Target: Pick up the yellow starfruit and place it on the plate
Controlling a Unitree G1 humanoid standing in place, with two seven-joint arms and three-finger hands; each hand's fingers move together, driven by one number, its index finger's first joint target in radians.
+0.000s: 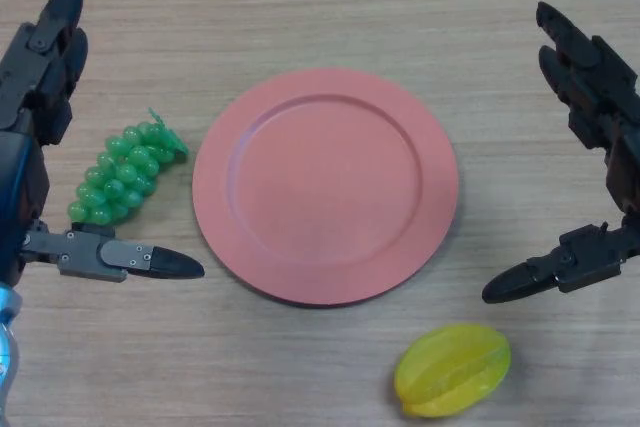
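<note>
The yellow starfruit (453, 369) lies on the table near the front edge, right of centre. A round pink plate (230, 162) sits in the middle of the table with nothing on it. My right hand (605, 127) hovers at the right edge, fingers straight and thumb spread, open; its thumb tip reaches down toward the area just above and right of the starfruit without touching it. My left hand (35, 57) is at the left edge, also open, with its thumb pointing at the plate's lower left rim.
A bunch of green grapes (122, 173) lies left of the plate, between my left hand's fingers and thumb, not gripped. The table is light wood.
</note>
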